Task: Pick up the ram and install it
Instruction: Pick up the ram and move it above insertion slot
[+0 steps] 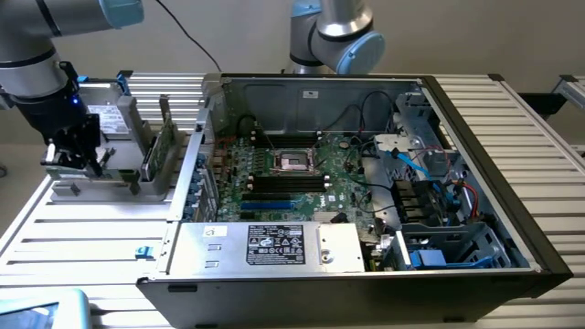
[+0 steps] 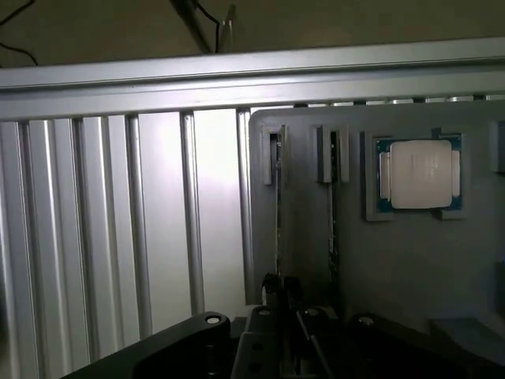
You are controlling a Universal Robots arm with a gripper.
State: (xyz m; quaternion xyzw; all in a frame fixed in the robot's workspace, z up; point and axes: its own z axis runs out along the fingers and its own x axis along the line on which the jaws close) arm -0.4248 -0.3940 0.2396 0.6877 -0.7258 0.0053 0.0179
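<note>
Counter (image 1: 82,226): a surface of silver aluminium slats carries everything in the scene.
Computer case (image 1: 302,103): a black tower lies open on its side in the middle of the counter, and a green motherboard (image 1: 283,185) shows inside it.
Arm (image 1: 37,62): a grey robot arm reaches down at the exterior view's left, well apart from the case.
Holder (image 2: 394,268): a flat grey tray with narrow slots sits on the counter under the arm.
Tool (image 2: 279,286): its two dark fingertips stand close together on either side of a thin board edge, pinching it.
Ram (image 2: 278,221): the thin green stick, seen edge-on, is held just above its holder slot between the fingertips.
Second stick (image 2: 333,221): it stands in the neighbouring slot, just beside the ram.
Processor (image 2: 420,174): a square silver chip rests in a holder pocket, near the sticks.
</note>
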